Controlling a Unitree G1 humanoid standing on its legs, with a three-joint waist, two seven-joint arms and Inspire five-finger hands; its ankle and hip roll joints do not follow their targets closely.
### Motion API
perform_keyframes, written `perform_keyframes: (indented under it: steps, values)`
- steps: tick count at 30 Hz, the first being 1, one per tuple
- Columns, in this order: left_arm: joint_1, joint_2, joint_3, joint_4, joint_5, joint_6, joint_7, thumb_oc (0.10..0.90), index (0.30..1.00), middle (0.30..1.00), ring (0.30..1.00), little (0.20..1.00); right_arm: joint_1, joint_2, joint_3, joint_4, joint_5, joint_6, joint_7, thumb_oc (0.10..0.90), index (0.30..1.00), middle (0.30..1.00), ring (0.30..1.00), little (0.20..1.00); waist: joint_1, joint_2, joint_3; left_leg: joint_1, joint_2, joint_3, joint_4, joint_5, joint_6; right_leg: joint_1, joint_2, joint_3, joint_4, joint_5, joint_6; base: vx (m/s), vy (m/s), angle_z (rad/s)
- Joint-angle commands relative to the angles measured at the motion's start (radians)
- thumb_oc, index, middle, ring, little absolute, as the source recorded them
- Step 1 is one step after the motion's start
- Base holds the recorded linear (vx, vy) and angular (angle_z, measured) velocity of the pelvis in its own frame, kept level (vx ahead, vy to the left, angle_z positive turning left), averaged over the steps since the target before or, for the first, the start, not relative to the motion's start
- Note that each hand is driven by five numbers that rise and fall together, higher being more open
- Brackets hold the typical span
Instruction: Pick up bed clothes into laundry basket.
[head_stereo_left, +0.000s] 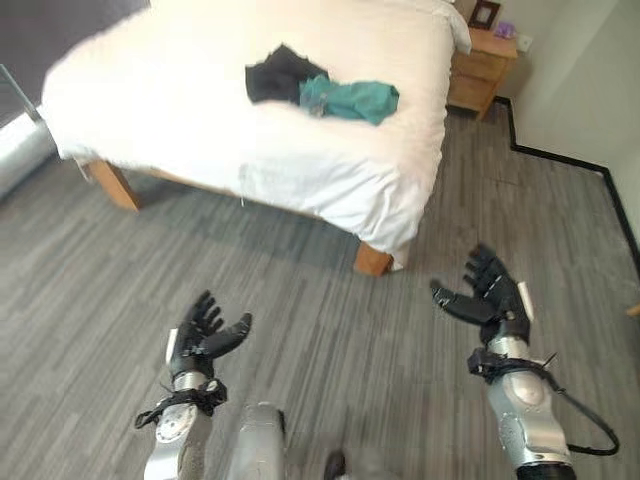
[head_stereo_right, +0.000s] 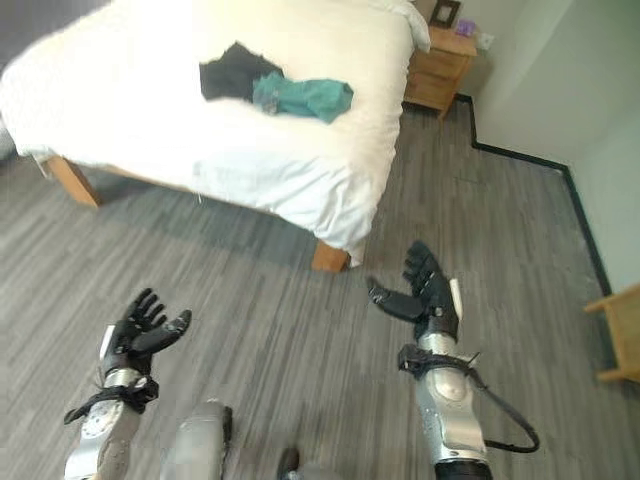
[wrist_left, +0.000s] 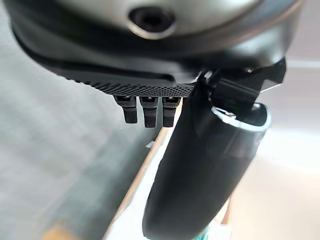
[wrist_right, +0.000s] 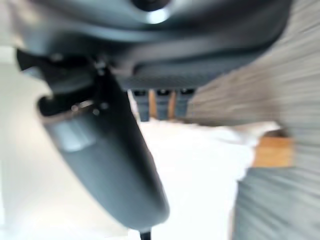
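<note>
Clothes are on the bed (head_stereo_left: 200, 100): a black garment (head_stereo_left: 280, 75) and a teal garment (head_stereo_left: 350, 98) touching each other, teal on the side nearer the nightstand (head_stereo_left: 480, 70). Both lie mid-mattress, back from the bed's near edge. Left robot hand (head_stereo_left: 205, 335) and right robot hand (head_stereo_left: 490, 295) are over the floor, well short of the bed, fingers spread loose, holding nothing. No laundry basket in sight from here.

Step in hand, I'd say: close in on the bed. Walk up square to the near edge before reaching, since the clothes sit too deep for arms alone. Keep the right robot hand clear of the bed's corner leg (head_stereo_left: 372, 262). Take the teal garment first, bunching the cloth from above; watch for snagging the sheet.
</note>
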Motion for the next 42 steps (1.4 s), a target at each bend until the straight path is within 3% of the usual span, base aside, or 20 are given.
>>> perform_keyframes:
  steps: [1,2,3,5,7,8,9,10,11,12,13,15,16,18,19,20,25,33,37,42]
  values:
    - [-0.128,0.050,0.033,-0.153,0.034,-0.109,0.017,0.800,0.900,0.900,0.900,0.900,-0.039,-0.047,0.028,-0.089,0.023,-0.069,0.010,0.800,0.900,0.900,0.900,0.900,0.007,0.031,-0.026,0.251,0.063,-0.069,-0.522,0.198,-0.099,-0.027,-0.071,0.029,-0.040,0.062,0.051,0.68,0.104,-0.36]
    - [-0.136,0.049,0.034,-0.154,0.037,-0.108,0.017,0.800,0.900,0.900,0.900,0.900,-0.043,-0.048,0.031,-0.087,0.017,-0.062,0.010,0.800,0.900,0.900,0.900,0.900,0.007,0.028,-0.032,0.251,0.062,-0.052,-0.551,0.206,-0.106,0.000,-0.075,0.028,-0.042,0.045,0.051,0.69,0.098,-0.37]
    - [-0.148,0.051,0.041,-0.173,0.034,-0.110,0.009,0.800,0.900,0.900,0.900,0.900,-0.039,-0.037,0.032,-0.108,0.015,-0.053,0.025,0.800,0.900,0.900,0.900,0.900,0.006,0.028,-0.052,0.242,0.074,0.011,-0.555,0.223,-0.114,0.045,-0.076,0.030,-0.044,0.018,0.056,0.70,0.116,-0.39]
    - [-0.141,0.054,0.050,-0.207,0.010,-0.125,-0.004,0.800,0.900,0.900,0.900,0.900,-0.033,-0.021,0.038,-0.128,0.009,-0.046,0.037,0.800,0.900,0.900,0.900,0.900,0.011,0.025,-0.084,0.261,0.082,0.041,-0.548,0.230,-0.099,0.073,-0.101,0.034,-0.038,-0.014,0.067,0.57,0.157,-0.27]
    - [-0.142,0.052,0.066,-0.239,-0.030,-0.141,-0.038,0.800,0.900,0.900,0.900,0.900,-0.035,-0.008,0.042,-0.111,-0.006,-0.046,0.045,0.800,0.900,0.900,0.900,0.900,0.030,0.003,-0.098,0.218,0.063,0.075,-0.409,0.188,-0.086,0.099,-0.172,0.013,0.024,-0.007,0.102,0.43,0.158,-0.48]
    - [-0.142,0.053,0.066,-0.239,-0.031,-0.141,-0.039,0.800,0.900,0.900,0.900,0.900,-0.035,-0.007,0.042,-0.112,-0.006,-0.046,0.045,0.800,0.900,0.900,0.900,0.900,0.032,0.004,-0.100,0.212,0.066,0.076,-0.402,0.186,-0.085,0.095,-0.171,0.015,0.023,-0.004,0.103,0.50,0.172,-1.19]
    - [-0.145,0.064,0.079,-0.252,-0.052,-0.160,-0.022,0.800,0.900,0.900,0.900,0.900,-0.037,0.026,0.058,-0.103,0.003,-0.049,0.044,0.800,0.900,0.900,0.900,0.900,0.055,-0.025,-0.105,0.237,0.022,0.088,-0.365,0.101,-0.039,0.032,-0.244,0.025,0.189,0.138,0.159,0.29,0.125,-1.02]
    - [-0.145,0.065,0.080,-0.253,-0.052,-0.160,-0.022,0.800,0.900,0.900,0.900,0.900,-0.038,0.027,0.059,-0.103,0.003,-0.049,0.044,0.800,0.900,0.900,0.900,0.900,0.059,-0.025,-0.108,0.233,0.025,0.092,-0.366,0.103,-0.037,0.024,-0.244,0.031,0.191,0.140,0.159,0.57,0.319,-0.93]
    - [-0.145,0.054,0.105,-0.247,-0.091,-0.174,-0.008,0.800,0.900,0.900,0.900,0.900,-0.013,0.055,0.054,-0.103,0.002,-0.052,0.056,0.800,0.900,0.900,0.900,0.900,0.048,-0.014,-0.091,0.289,-0.007,0.094,-0.388,0.068,0.005,-0.097,-0.232,0.085,0.442,0.306,0.176,0.40,0.287,-0.25]
    - [-0.151,0.056,0.108,-0.245,-0.087,-0.181,0.001,0.800,0.900,0.900,0.900,0.900,-0.001,0.053,0.043,-0.110,-0.024,-0.048,0.052,0.800,0.900,0.900,0.900,0.900,0.024,0.001,-0.075,0.327,-0.016,0.077,-0.397,0.050,0.019,-0.149,-0.211,0.108,0.541,0.322,0.178,0.63,0.421,-0.14]
    - [-0.156,0.058,0.121,-0.249,-0.093,-0.196,0.014,0.800,0.900,0.900,0.900,0.900,0.020,0.071,0.023,-0.124,-0.030,-0.056,0.047,0.800,0.900,0.900,0.900,0.900,-0.015,0.045,-0.055,0.391,-0.006,0.045,-0.433,0.031,0.035,-0.266,-0.163,0.127,0.649,0.309,0.168,0.35,0.211,0.28]
    - [-0.156,0.056,0.122,-0.248,-0.093,-0.197,0.014,0.800,0.900,0.900,0.900,0.900,0.021,0.070,0.024,-0.126,-0.031,-0.056,0.046,0.800,0.900,0.900,0.900,0.900,-0.017,0.039,-0.054,0.393,-0.013,0.045,-0.439,0.034,0.035,-0.277,-0.170,0.128,0.672,0.296,0.168,0.40,0.048,0.96]
    - [-0.167,0.037,0.129,-0.220,-0.115,-0.195,0.012,0.800,0.900,0.900,0.900,0.900,0.102,0.078,-0.033,-0.131,-0.033,-0.049,0.049,0.800,0.900,0.900,0.900,0.900,-0.092,0.046,-0.042,0.498,-0.050,-0.042,-0.529,0.033,0.018,-0.377,-0.144,0.127,0.452,0.179,0.124,0.77,-0.057,0.85]
    - [-0.154,0.004,0.139,-0.217,-0.149,-0.199,-0.011,0.800,0.900,0.900,0.900,0.900,0.139,0.072,-0.084,-0.140,-0.036,-0.047,0.041,0.800,0.900,0.900,0.900,0.900,-0.119,0.026,-0.053,0.529,-0.068,-0.091,-0.553,0.019,0.000,-0.322,-0.119,0.151,0.144,0.162,0.122,0.64,-0.076,1.47]
    - [-0.146,0.001,0.157,-0.192,-0.124,-0.202,0.019,0.800,0.900,0.900,0.900,0.900,0.132,0.055,-0.104,-0.137,-0.045,-0.064,0.019,0.800,0.900,0.900,0.900,0.900,-0.117,0.012,-0.056,0.531,-0.069,-0.093,-0.560,0.000,-0.001,-0.315,-0.120,0.152,0.056,0.155,0.127,0.24,-0.045,2.06]
    - [-0.134,-0.020,0.155,-0.212,-0.130,-0.183,-0.012,0.800,0.900,0.900,0.900,0.900,0.162,0.068,-0.108,-0.142,-0.037,-0.034,0.046,0.800,0.900,0.900,0.900,0.900,-0.107,0.010,-0.066,0.534,-0.080,-0.111,-0.558,0.002,0.001,-0.269,-0.131,0.129,0.056,0.159,0.124,0.27,-0.088,1.47]
    - [-0.056,-0.077,0.219,-0.220,-0.153,-0.198,-0.045,0.800,0.900,0.900,0.900,0.900,0.135,0.035,-0.165,-0.151,-0.052,-0.047,0.059,0.800,0.900,0.900,0.900,0.900,-0.076,-0.008,-0.103,0.526,-0.080,-0.126,-0.562,0.012,-0.011,-0.199,-0.121,0.107,-0.046,0.194,0.122,0.11,-0.058,0.64]
    - [-0.037,-0.072,0.257,-0.253,-0.132,-0.193,-0.024,0.800,0.900,0.900,0.900,0.900,0.067,-0.063,-0.235,-0.208,-0.082,-0.048,0.044,0.800,0.900,0.900,0.900,0.900,-0.057,-0.024,-0.128,0.540,-0.070,-0.147,-0.562,0.001,-0.018,-0.131,-0.103,0.093,-0.091,0.175,0.098,0.05,-0.027,0.04]
    - [-0.039,-0.068,0.238,-0.253,-0.136,-0.188,-0.035,0.800,0.900,0.900,0.900,0.900,0.008,-0.143,-0.221,-0.186,-0.121,-0.043,0.045,0.800,0.900,0.900,0.900,0.900,-0.042,-0.030,-0.133,0.548,-0.070,-0.160,-0.562,-0.004,-0.019,-0.122,-0.098,0.088,-0.092,0.169,0.094,0.02,-0.007,0.02]
    - [-0.022,-0.058,0.175,-0.245,-0.159,-0.178,-0.058,0.800,0.900,0.900,0.900,0.900,-0.115,-0.250,-0.120,-0.080,-0.115,-0.032,0.048,0.800,0.900,0.900,0.900,0.900,0.000,-0.044,-0.136,0.547,-0.069,-0.180,-0.562,-0.002,-0.022,-0.112,-0.094,0.071,-0.092,0.165,0.088,0.01,-0.009,0.02]
